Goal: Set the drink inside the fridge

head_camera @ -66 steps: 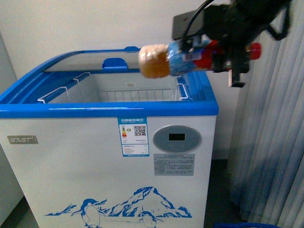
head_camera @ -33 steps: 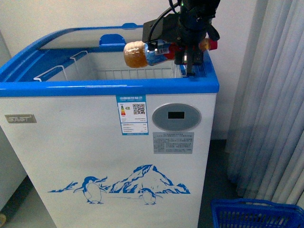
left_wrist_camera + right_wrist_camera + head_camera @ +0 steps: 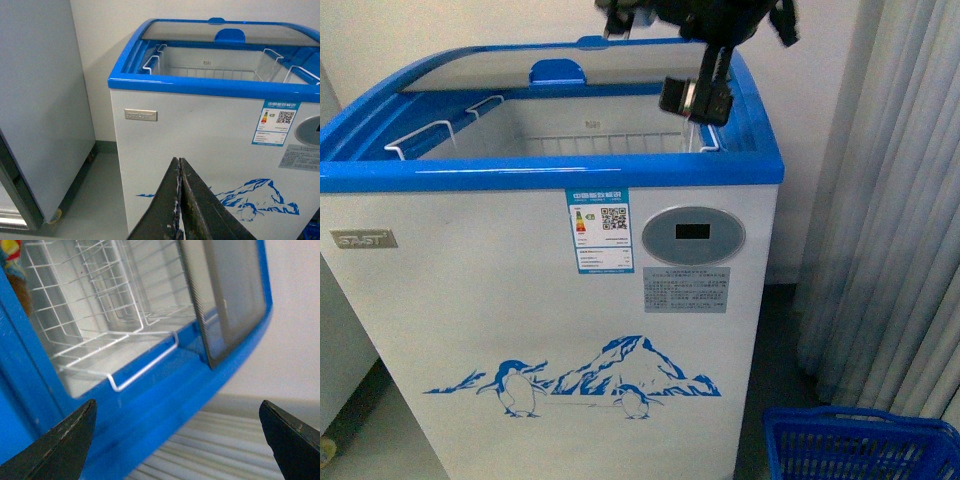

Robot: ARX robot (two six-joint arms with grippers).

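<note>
The fridge (image 3: 470, 300) is a white chest cooler with a blue top rim and a penguin-and-mountain picture; its glass lid (image 3: 500, 68) is slid back, so the top is open. My right gripper (image 3: 705, 75) hangs over the opening's right rear, open and empty. In the right wrist view the right gripper (image 3: 177, 405) spreads wide above the blue rim (image 3: 150, 405). A small orange, light blue and red bit of the drink (image 3: 14, 270) shows at the picture's edge, inside the wire basket. My left gripper (image 3: 179, 161) is shut and empty, low before the fridge (image 3: 200, 130).
White wire baskets (image 3: 570, 145) line the inside of the fridge. A blue plastic basket (image 3: 860, 445) stands on the floor at the right front. A grey curtain (image 3: 900, 200) hangs on the right. A taller grey-white cabinet (image 3: 40, 100) stands left of the fridge.
My right gripper held the drink over the fridge opening; now it is open and empty, higher up. The drink has left the jaws and no longer shows in the front view.
</note>
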